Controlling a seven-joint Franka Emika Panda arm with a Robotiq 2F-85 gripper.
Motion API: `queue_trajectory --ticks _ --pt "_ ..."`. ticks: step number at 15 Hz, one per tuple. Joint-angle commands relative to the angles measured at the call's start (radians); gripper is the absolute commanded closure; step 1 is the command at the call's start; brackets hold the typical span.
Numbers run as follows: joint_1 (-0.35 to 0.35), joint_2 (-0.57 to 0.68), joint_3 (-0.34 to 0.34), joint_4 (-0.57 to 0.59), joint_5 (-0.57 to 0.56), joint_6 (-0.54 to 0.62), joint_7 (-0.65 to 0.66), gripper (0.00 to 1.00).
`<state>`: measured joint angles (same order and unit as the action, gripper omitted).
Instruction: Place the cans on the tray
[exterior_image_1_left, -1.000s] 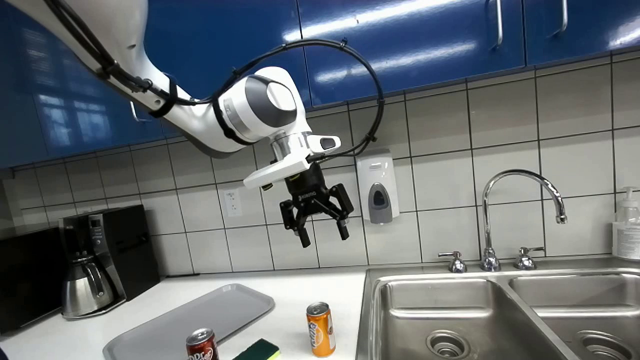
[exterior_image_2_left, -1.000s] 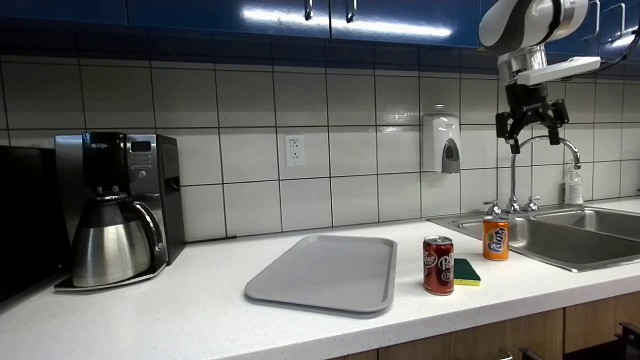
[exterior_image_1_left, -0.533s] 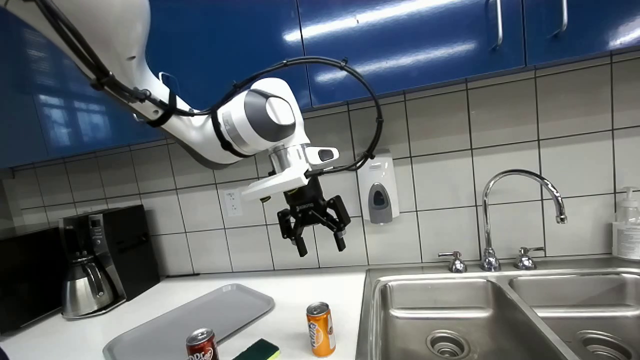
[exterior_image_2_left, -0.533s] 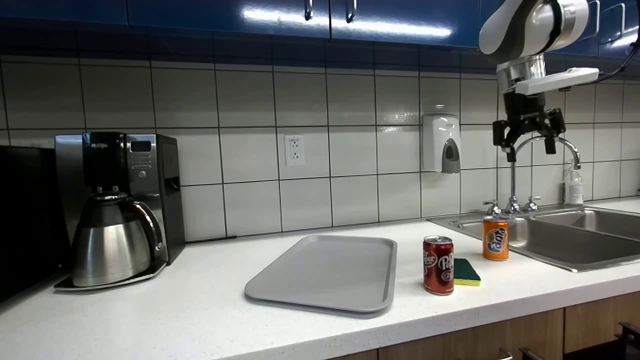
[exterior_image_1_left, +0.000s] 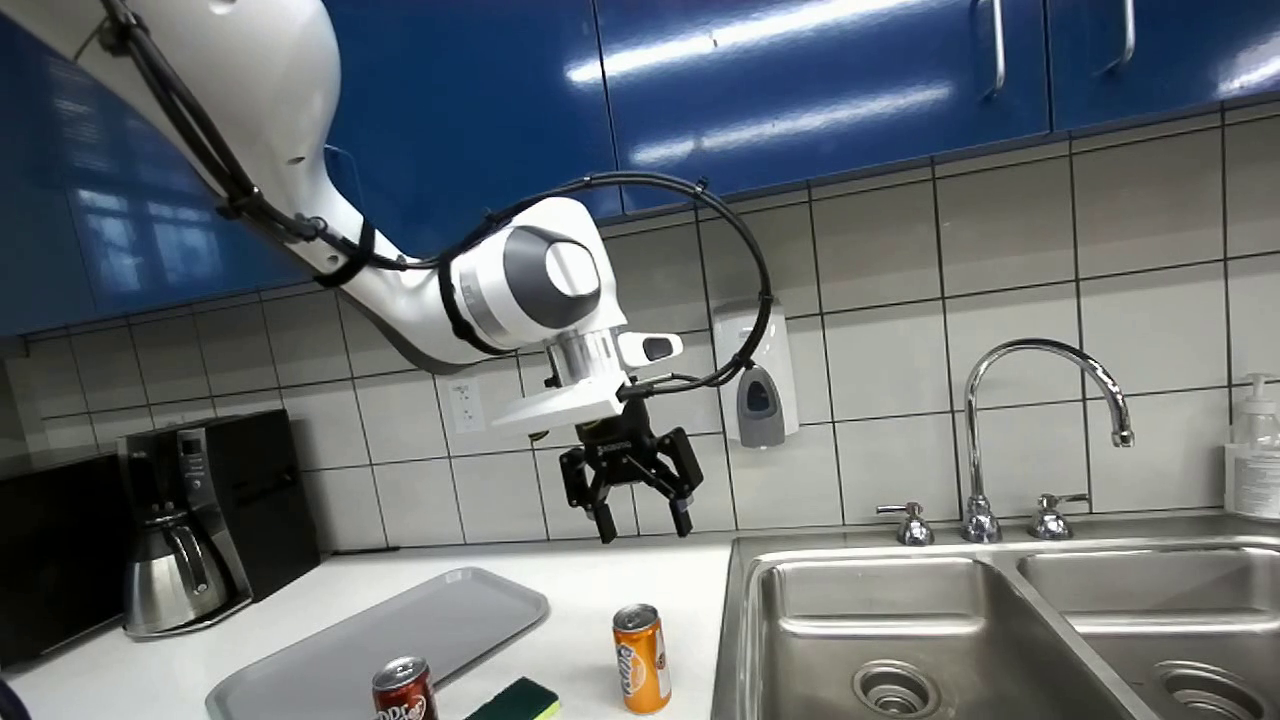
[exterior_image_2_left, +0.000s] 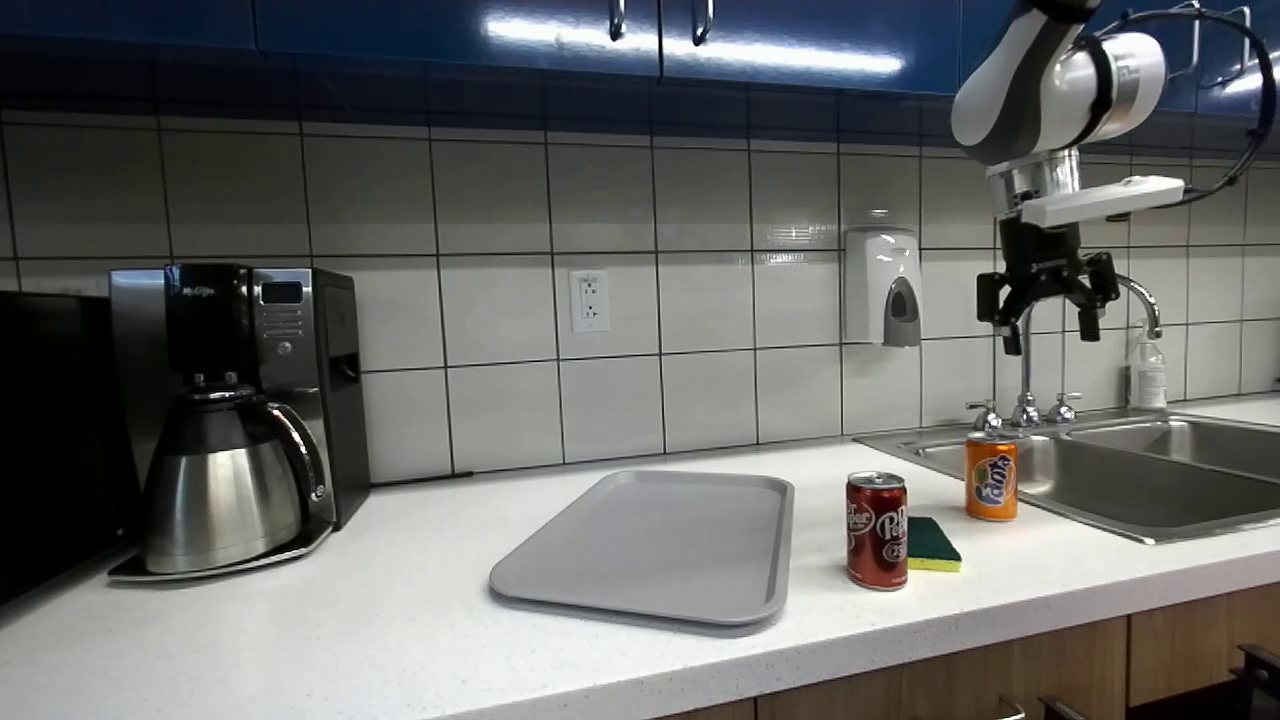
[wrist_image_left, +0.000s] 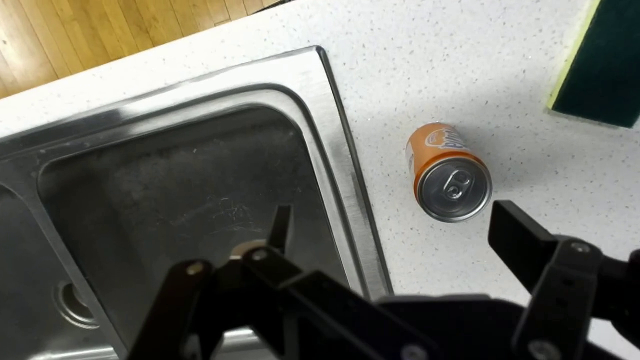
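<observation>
An orange-yellow can (exterior_image_1_left: 642, 665) stands upright on the white counter beside the sink, and the wrist view shows its silver top (wrist_image_left: 455, 190). The dark red can (exterior_image_2_left: 877, 530) is also upright, near the counter's front edge; its lower part is cut off in an exterior view (exterior_image_1_left: 402, 690). The light-grey tray (exterior_image_2_left: 660, 545) lies flat to the left of both cans, with nothing on it. High above the orange can hangs my gripper (exterior_image_1_left: 644, 527), open and pointing down, its fingers (wrist_image_left: 522, 245) apart with nothing between them. Red can and tray are outside the wrist view.
A green-and-yellow sponge (exterior_image_2_left: 932, 545) lies between the cans. The steel sink (exterior_image_1_left: 900, 640) with its tall faucet (exterior_image_1_left: 1045, 345) is to the right. On the wall is a soap dispenser (exterior_image_2_left: 882, 285). A coffee maker (exterior_image_2_left: 240, 400) with its pot stands far left.
My gripper has come down toward the counter, shifting slightly left in an exterior view. It stays open. Cans, tray and sponge have not moved.
</observation>
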<state>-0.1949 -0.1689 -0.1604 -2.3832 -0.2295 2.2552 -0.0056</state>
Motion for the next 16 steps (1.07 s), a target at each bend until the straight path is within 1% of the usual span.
queue_trajectory --ticks 1,11,16 --pt "0.011 0.051 -0.007 0.015 0.042 0.039 -0.026 0.00" --pt "0.027 0.187 -0.002 0.062 0.119 0.110 -0.118 0.00" --pt "0.035 0.231 0.006 0.086 0.125 0.123 -0.178 0.00"
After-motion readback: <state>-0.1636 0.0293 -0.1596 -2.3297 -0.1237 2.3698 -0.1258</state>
